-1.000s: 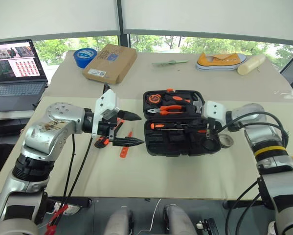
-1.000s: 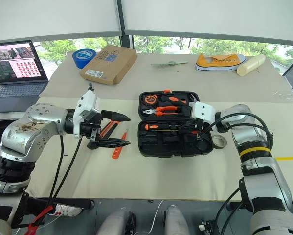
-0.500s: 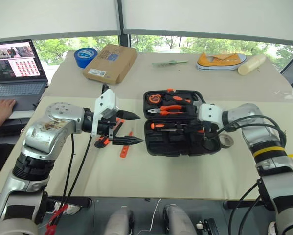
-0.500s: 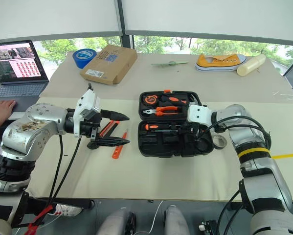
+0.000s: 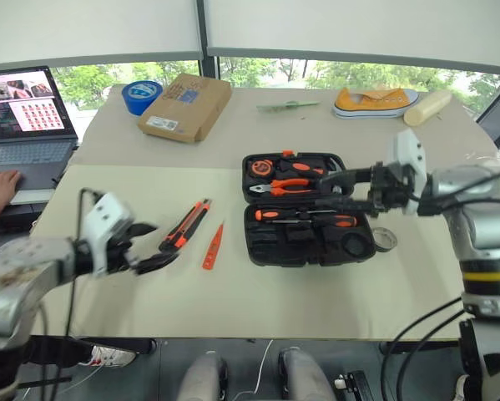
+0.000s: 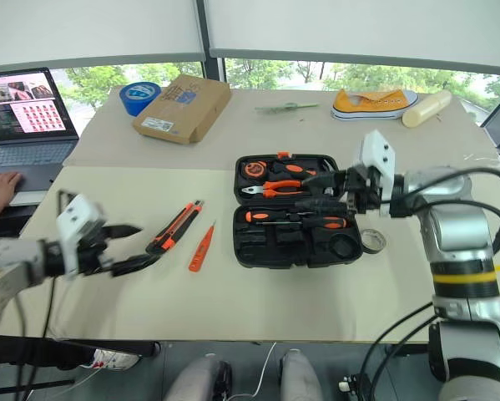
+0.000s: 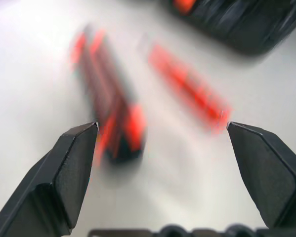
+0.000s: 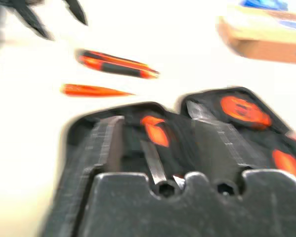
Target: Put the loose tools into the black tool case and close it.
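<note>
I see one black tool case (image 5: pixel 308 209) lying open on the worktop (image 5: pixel 258 292), with two screwdrivers (image 5: pixel 304 216) inside it, and one utility knife (image 5: pixel 187 225), one small tester screwdriver (image 5: pixel 213 246) and one tape ring (image 5: pixel 385 239) loose outside. My left end effector (image 5: pixel 149 246) is wide open with nothing in it, near the knife's closer end. My right end effector (image 5: pixel 341 190) hangs over the case with its fingers apart, holding nothing.

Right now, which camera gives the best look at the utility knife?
The right eye view: the utility knife lies whole and sharp on the table. The left eye view shows the same. The left wrist view has it close but blurred; the right wrist view, small and distant.
</note>
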`<action>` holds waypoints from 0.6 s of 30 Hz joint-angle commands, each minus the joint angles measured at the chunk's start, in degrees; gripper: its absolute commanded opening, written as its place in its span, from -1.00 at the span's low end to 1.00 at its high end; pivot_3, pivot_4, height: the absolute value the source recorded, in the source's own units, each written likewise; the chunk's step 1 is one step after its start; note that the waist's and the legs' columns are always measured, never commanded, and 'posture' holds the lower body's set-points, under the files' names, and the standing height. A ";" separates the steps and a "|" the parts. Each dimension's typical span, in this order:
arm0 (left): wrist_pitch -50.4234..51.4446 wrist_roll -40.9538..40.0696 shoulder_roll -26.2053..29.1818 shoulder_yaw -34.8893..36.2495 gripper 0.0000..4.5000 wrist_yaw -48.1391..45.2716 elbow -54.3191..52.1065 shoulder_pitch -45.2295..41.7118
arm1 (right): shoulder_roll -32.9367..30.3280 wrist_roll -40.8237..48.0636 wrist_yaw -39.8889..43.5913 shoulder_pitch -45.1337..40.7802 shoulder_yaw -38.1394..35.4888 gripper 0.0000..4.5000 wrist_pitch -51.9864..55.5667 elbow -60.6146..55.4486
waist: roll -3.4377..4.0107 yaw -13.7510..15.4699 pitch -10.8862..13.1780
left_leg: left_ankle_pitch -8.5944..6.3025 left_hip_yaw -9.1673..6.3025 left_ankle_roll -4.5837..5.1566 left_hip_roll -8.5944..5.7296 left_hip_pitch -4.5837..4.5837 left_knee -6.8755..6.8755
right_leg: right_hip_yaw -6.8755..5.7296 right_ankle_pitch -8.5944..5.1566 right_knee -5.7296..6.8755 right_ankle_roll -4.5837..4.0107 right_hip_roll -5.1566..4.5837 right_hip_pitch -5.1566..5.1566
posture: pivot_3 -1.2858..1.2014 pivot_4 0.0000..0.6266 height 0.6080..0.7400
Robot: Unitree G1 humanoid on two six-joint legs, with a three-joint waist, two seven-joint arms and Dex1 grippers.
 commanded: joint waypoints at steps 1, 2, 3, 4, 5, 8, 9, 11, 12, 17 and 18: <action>-0.61 0.17 1.91 8.47 1.00 -1.83 -4.53 5.44 | -1.49 4.18 -1.56 1.92 -2.92 0.98 2.50 -7.17 | -0.01 0.50 0.00 | 0.00 -0.02 -0.01 -0.02 0.03 0.00 | -0.07 0.00 -0.07 0.00 -0.07 0.04 | 0.03 -0.52 0.92; 0.45 -0.67 2.44 8.86 1.00 -1.56 -5.42 5.35 | -1.66 4.54 -2.00 2.99 -2.93 0.98 2.69 -8.50 | -0.01 0.92 0.00 | -0.01 -0.04 -0.02 -0.06 0.05 0.00 | -0.13 -0.01 -0.16 -0.01 -0.15 0.06 | 0.03 -0.52 0.92; 1.19 -1.31 2.80 8.97 1.00 -1.30 -6.02 5.12 | -1.79 4.82 -2.31 3.70 -2.94 0.98 2.85 -9.39 | -0.01 1.27 0.00 | 0.01 -0.04 -0.05 -0.10 0.07 0.00 | -0.18 -0.01 -0.17 -0.01 -0.22 0.09 | 0.03 -0.52 0.92; 1.91 -1.92 3.29 8.54 1.00 -1.06 -6.53 4.37 | -1.85 5.03 -2.71 4.18 -2.85 0.98 2.96 -10.09 | -0.02 1.54 0.00 | 0.03 -0.08 -0.09 -0.13 0.08 0.00 | -0.23 -0.01 -0.18 -0.02 -0.28 0.15 | 0.03 -0.52 0.92; 3.24 -2.87 3.89 7.24 1.00 -0.30 -7.11 2.63 | -1.87 5.30 -3.18 4.51 -2.81 0.98 3.13 -10.61 | -0.02 1.58 0.00 | 0.04 -0.10 -0.11 -0.15 0.11 0.01 | -0.27 -0.01 -0.18 -0.02 -0.32 0.22 | 0.03 -0.52 0.92; 13.65 -8.29 4.93 -4.23 1.00 4.56 -8.04 -12.89 | -1.43 5.82 -5.18 4.60 -2.55 0.98 3.64 -11.88 | -0.08 2.03 0.00 | 0.07 -0.15 -0.16 -0.26 0.16 0.03 | -0.30 0.00 -0.13 -0.01 -0.40 0.31 | 0.03 -0.52 0.92; 19.17 -9.78 4.09 -8.37 1.00 6.51 -7.46 -19.42 | -1.26 5.53 -5.88 4.67 -2.45 0.98 3.30 -12.28 | -0.10 2.12 -0.01 | 0.10 -0.26 -0.20 -0.31 0.14 0.10 | -0.37 0.00 -0.12 -0.01 -0.36 0.31 | 0.03 -0.52 0.92; 27.56 -10.79 1.69 -14.54 1.00 10.04 -5.28 -29.72 | -0.90 5.24 -7.34 4.84 -2.31 0.98 3.10 -12.96 | -0.13 1.75 -0.02 | 0.11 -0.30 -0.20 -0.42 0.14 0.14 | -0.36 0.01 0.00 0.01 -0.36 0.34 | 0.03 -0.52 0.92; 31.41 -10.44 0.05 -18.47 1.00 11.84 -3.39 -35.48 | -0.64 5.31 -8.25 5.13 -2.44 0.98 3.32 -13.39 | -0.12 1.50 -0.03 | 0.11 -0.32 -0.20 -0.46 0.12 0.14 | -0.33 0.03 0.14 0.04 -0.33 0.33 | 0.03 -0.52 0.92; 41.34 -8.28 -5.68 -31.87 1.00 17.00 5.61 -52.55 | -0.08 5.57 -11.46 8.48 -2.92 0.98 3.26 -16.81 | -0.18 0.65 0.00 | 0.15 -0.47 -0.21 -0.73 0.06 0.12 | -0.28 0.01 0.22 0.07 -0.27 0.25 | 0.03 -0.52 0.92; 42.08 -8.24 -7.11 -33.78 1.00 18.48 8.13 -54.59 | 0.04 5.79 -12.20 9.32 -3.15 0.98 3.45 -17.71 | -0.19 0.46 0.00 | 0.14 -0.50 -0.20 -0.74 0.06 0.11 | -0.28 -0.02 0.23 0.10 -0.26 0.26 | 0.03 -0.52 0.92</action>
